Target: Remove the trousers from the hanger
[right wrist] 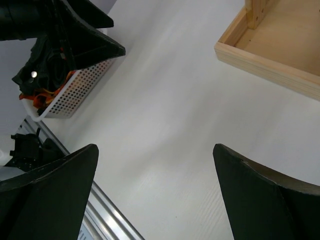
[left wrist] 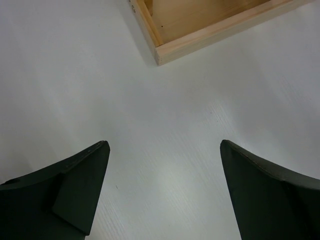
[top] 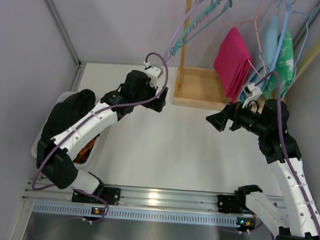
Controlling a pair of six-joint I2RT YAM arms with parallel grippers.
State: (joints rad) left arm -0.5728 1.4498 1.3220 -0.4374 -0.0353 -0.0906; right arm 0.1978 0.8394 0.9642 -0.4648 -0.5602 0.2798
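The pink trousers [top: 234, 62] hang folded over a hanger [top: 257, 28], long axis vertical, just beyond the right gripper [top: 215, 121]. The right gripper is the nearer of the 2; the left gripper [top: 158, 104] is well apart from them. Both grippers are spread wide and hold nothing. Neither wrist view shows the trousers. The hanger hook is cut off at the top edge.

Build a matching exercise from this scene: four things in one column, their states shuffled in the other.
1. teal hanger
2. magenta garment
3. white basket
4. left gripper

A. holds dark clothes
B. open, holding nothing
C. hanging, bare
D. hanging, folded double

Pairs: 1-C, 2-D, 3-A, 4-B
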